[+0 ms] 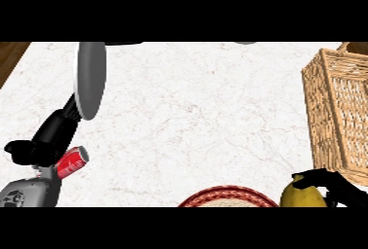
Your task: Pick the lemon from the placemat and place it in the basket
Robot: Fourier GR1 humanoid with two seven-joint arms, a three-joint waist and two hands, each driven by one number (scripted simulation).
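The yellow lemon (pixel 298 197) shows at the lower right edge of the head view, just right of the placemat. My right hand (pixel 336 188) is curled over its top and right side, hiding part of it. The round woven placemat (pixel 229 196) with a red rim peeks in at the bottom centre. The wicker basket (pixel 339 104) stands at the right edge, directly beyond the lemon and hand. My left hand (pixel 45 140) is at the left, fingers pointing up, holding a grey plate.
The grey plate (pixel 91 80) stands on edge at the upper left, gripped in my left hand's fingers. A red can (pixel 72 163) lies on its side beside my left wrist. The white marble counter (pixel 201 112) spreads between the plate and the basket.
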